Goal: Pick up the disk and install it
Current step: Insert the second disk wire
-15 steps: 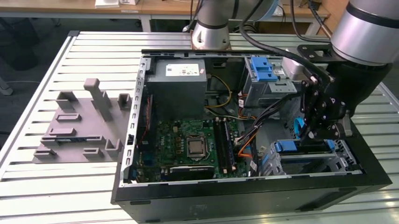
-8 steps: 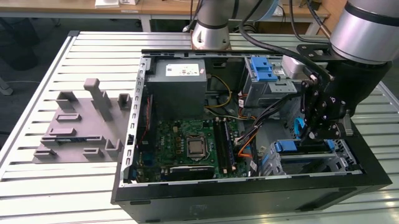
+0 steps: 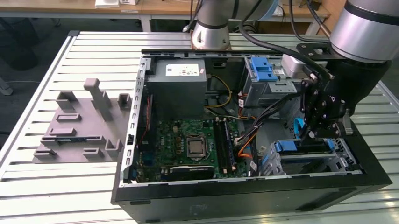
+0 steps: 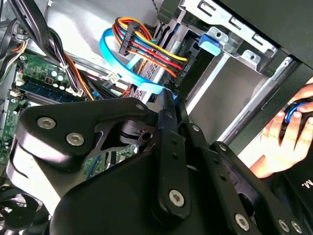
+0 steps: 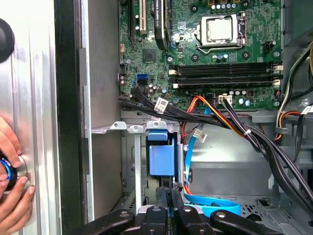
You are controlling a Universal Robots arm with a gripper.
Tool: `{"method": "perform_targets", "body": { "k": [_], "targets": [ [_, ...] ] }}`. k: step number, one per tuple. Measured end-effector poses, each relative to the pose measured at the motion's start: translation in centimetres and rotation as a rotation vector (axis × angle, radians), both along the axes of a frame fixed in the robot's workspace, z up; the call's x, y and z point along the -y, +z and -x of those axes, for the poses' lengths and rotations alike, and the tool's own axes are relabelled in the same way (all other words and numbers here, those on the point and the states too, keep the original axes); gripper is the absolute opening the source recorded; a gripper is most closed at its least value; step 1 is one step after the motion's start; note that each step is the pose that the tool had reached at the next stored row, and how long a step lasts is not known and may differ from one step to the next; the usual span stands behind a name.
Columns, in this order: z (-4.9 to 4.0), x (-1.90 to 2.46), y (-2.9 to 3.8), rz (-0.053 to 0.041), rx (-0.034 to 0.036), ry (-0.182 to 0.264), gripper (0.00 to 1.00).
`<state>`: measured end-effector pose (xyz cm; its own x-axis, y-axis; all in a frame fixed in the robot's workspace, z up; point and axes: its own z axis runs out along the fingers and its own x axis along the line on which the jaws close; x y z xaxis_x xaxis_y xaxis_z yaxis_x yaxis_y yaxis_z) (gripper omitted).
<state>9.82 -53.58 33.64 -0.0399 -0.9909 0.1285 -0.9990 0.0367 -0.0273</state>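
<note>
My gripper [image 5: 170, 198] down in drive bay [image 3: 324, 156], jaws pinched shut on disk [image 5: 161, 159], upright in bay slot. I judge it stiff, dense, shock-sensitive; blue carrier edge looks safest hold.

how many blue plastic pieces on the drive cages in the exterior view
2. One blue piece on the far cage; one on the near cage, just under the claw. A smaller blue bit beside the claw may be another, partly hidden.
</note>
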Motion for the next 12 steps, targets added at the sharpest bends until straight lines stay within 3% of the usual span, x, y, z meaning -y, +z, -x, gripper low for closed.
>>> {"method": "perform_targets", "body": {
  "k": [7, 8, 10, 12],
  "targets": [
    [0.00, 0.01, 0.33, -0.0062, 0.0000, 0.000, 0.17],
    [0.01, 0.00, 0.36, -0.0081, 0.0000, 0.000, 0.23],
    [0.00, 0.00, 0.40, -0.0136, 0.0000, 0.000, 0.23],
    [0.00, 0.00, 0.47, -0.0258, -0.0001, 0.000, 0.23]
  ]
}}
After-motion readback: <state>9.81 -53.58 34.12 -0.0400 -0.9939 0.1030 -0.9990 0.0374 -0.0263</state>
